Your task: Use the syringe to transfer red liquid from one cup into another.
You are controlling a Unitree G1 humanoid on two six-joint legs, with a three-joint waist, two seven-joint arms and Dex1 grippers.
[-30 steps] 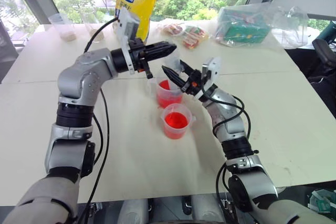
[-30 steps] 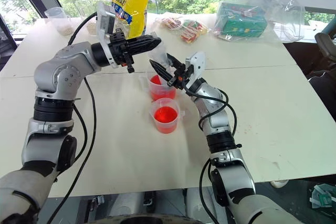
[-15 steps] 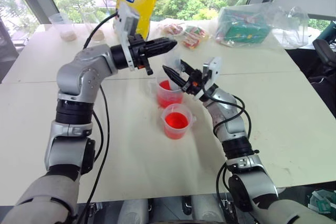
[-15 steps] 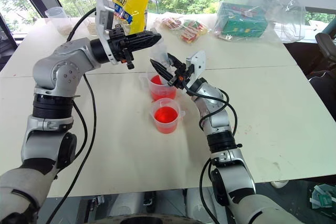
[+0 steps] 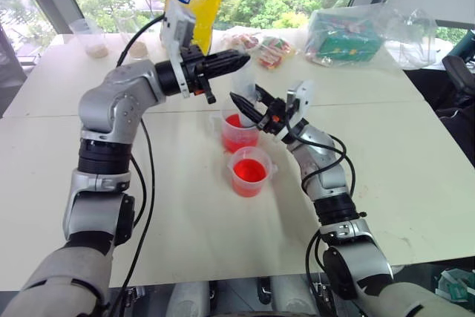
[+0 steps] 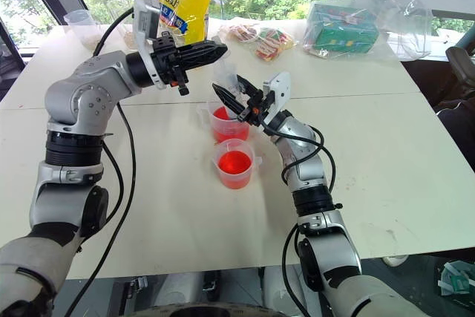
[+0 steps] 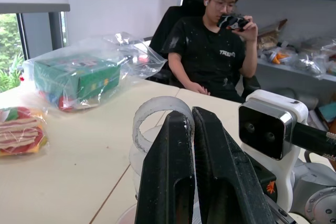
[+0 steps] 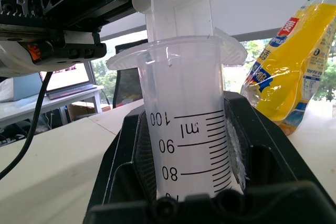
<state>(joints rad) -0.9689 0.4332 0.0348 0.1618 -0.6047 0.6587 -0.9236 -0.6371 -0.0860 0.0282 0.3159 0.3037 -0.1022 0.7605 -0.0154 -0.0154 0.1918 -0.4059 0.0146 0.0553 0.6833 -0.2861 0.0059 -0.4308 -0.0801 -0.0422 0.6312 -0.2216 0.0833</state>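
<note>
Syringe [image 8: 185,129]: clamped upright in right end effector [image 5: 249,109] over rear cup [image 5: 239,133]; left end effector [image 5: 234,61] shut at plunger top. Step: draw/discharge; next, judged, plunger stroke.

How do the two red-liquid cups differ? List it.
The far cup has the syringe dipping into it; the near cup has no syringe. The near cup stands closer to the robot than the far cup. Both are clear, holding red liquid.

Clear syringe [image 8: 184,129] upright over rear cup [image 5: 239,133]; red liquid [image 5: 249,171] in both
</note>
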